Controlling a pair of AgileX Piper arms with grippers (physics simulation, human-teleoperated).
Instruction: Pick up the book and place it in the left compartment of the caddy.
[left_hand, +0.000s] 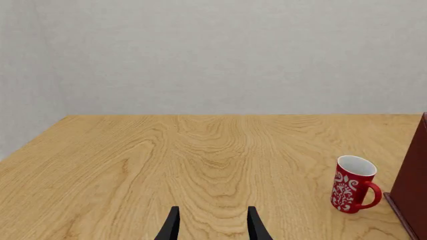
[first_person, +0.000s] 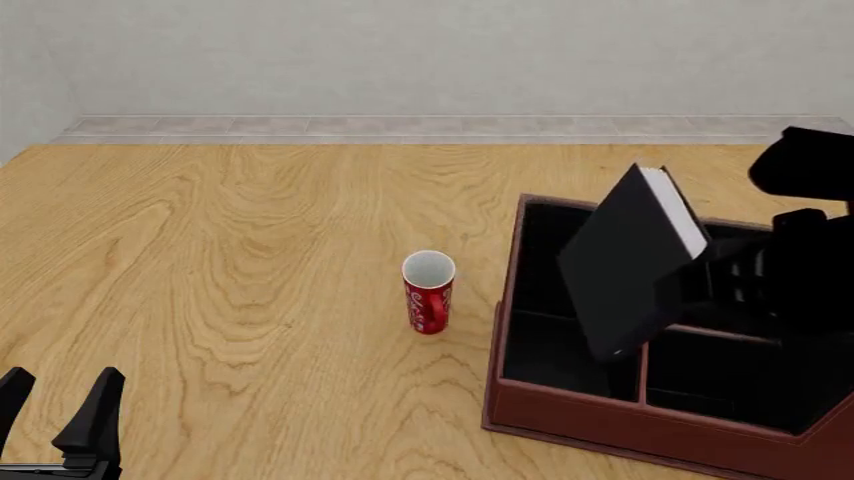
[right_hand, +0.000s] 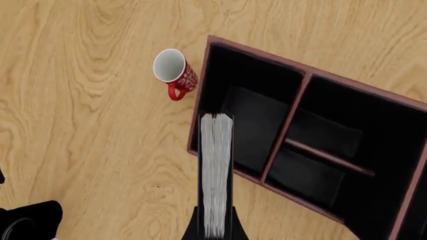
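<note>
Book (first_person: 627, 262) — thick black hardcover, white page edges along its upper right side, held tilted in the air above the caddy (first_person: 587, 420), lower corner hanging over the near end of the left compartment (first_person: 541, 300); whether that corner touches anything inside cannot be told. In the right wrist view, page edges of the book (right_hand: 216, 175) running straight out from the right gripper (right_hand: 215, 232), fingers clamped on the two covers, the caddy (right_hand: 199, 125) and its black-lined sections below. Right arm (first_person: 807, 250) a dark mass over the caddy's right side in the front view. Caddy dark reddish-brown, black inside, thin dividers; the left compartment (right_hand: 250, 115) long and undivided, the section beside it split by a crossbar. Red mug (first_person: 429, 292) with white pattern, white inside, upright on the wooden table (first_person: 240, 260), just left of the caddy, not touching. Left gripper (first_person: 56, 410) low at the near left corner, well apart from everything — fingers spread, nothing between them; same fingers (left_hand: 172, 225) over bare wood in the left wrist view, mug (left_hand: 353, 184) and a caddy edge (left_hand: 410, 185) off to one side.
</note>
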